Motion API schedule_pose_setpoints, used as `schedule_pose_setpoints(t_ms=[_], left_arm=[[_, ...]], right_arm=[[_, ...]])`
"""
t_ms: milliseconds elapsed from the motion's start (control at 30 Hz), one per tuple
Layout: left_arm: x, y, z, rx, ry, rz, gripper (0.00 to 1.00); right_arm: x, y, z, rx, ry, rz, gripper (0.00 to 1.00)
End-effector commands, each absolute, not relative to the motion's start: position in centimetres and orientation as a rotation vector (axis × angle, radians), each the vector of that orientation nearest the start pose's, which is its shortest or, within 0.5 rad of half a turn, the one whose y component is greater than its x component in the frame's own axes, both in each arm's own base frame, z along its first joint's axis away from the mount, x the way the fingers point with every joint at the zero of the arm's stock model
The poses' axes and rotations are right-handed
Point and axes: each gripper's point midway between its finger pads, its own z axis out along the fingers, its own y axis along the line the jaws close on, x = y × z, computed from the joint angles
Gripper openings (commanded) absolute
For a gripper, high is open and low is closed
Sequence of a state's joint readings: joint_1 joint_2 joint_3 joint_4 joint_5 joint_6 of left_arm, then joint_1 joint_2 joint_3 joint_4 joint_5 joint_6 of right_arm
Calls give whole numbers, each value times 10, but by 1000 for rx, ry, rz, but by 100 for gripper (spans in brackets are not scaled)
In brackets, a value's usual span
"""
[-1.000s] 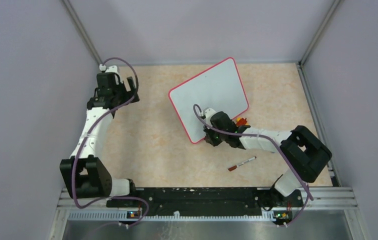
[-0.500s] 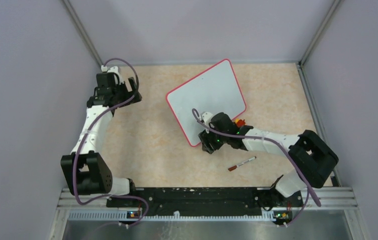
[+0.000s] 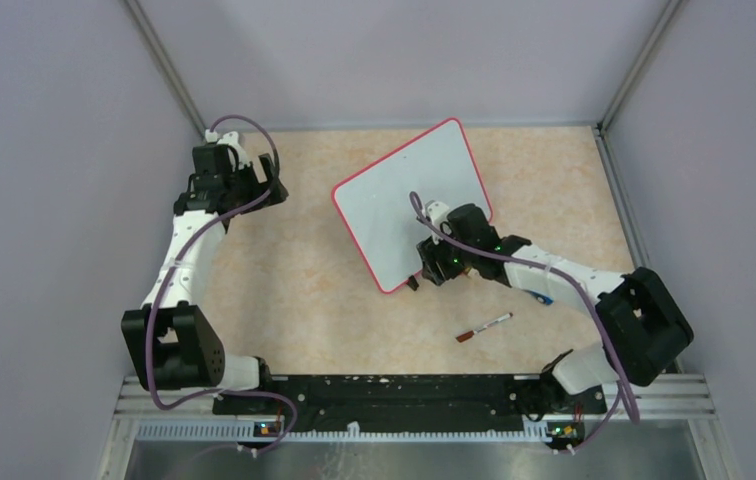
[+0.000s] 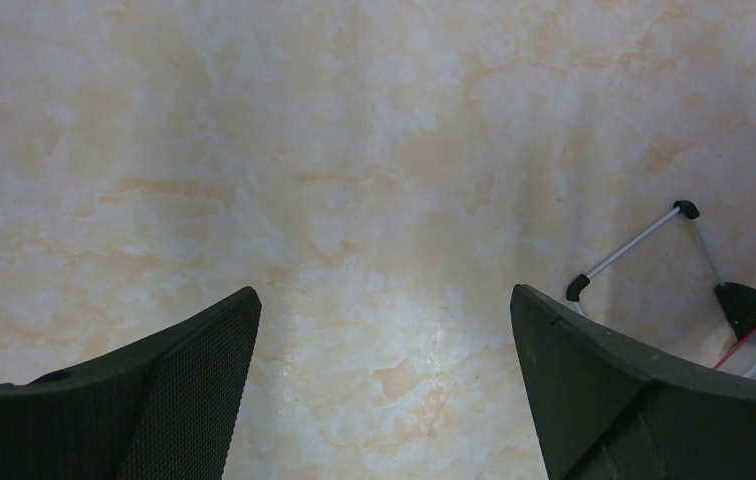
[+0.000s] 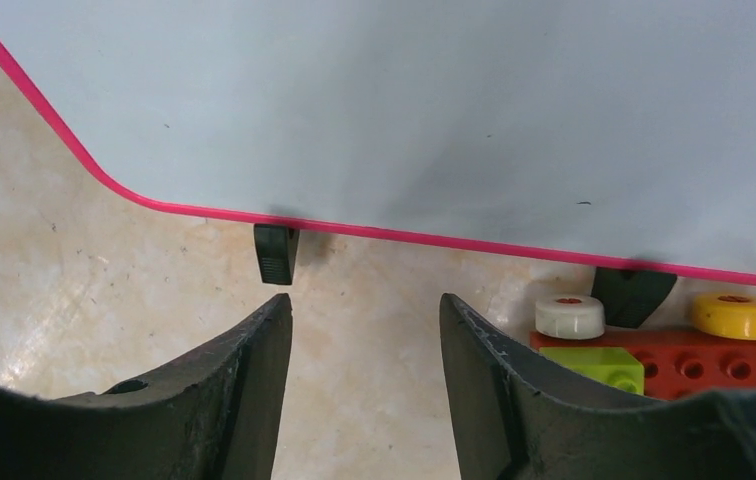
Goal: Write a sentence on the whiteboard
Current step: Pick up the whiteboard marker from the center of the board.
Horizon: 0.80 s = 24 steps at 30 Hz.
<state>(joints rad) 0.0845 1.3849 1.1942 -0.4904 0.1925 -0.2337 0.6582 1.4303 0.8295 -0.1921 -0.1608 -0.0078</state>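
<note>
The rectangular white whiteboard with rounded corners and a thin red-pink rim (image 3: 409, 195) stands on the beige marbled tabletop (image 3: 304, 290), toward 12 o'clock from the table's middle and turned so that one corner points to about 6 o'clock. The right gripper (image 5: 364, 310) hangs just beside the board's near rim, at that 6 o'clock end; its dark fingers are spread and grasp nothing, with bare tabletop between them. Two small black feet show under the rim. A red toy brick (image 5: 694, 365) carrying a white disc (image 5: 569, 316) and a yellow disc (image 5: 734, 315) sits close to the rim. A white marker pen with a dark red cap (image 3: 484, 327) lies at the board's 5 o'clock, apart from it. The left gripper (image 4: 384, 300) hovers at the board's 9 o'clock, well apart, released wide over bare tabletop.
</note>
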Motion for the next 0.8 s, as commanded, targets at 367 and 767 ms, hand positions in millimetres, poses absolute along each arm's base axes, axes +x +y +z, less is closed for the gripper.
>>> schedule_pose_setpoints(t_ms=[367,767], left_arm=[[395,-11,216,-222,2174,-298,99],[396,-11,216,-189,2168,-294,99]], right_arm=[[286,187,50,-717,2405,362,55],[307,101,64,-794,2378,173,55]])
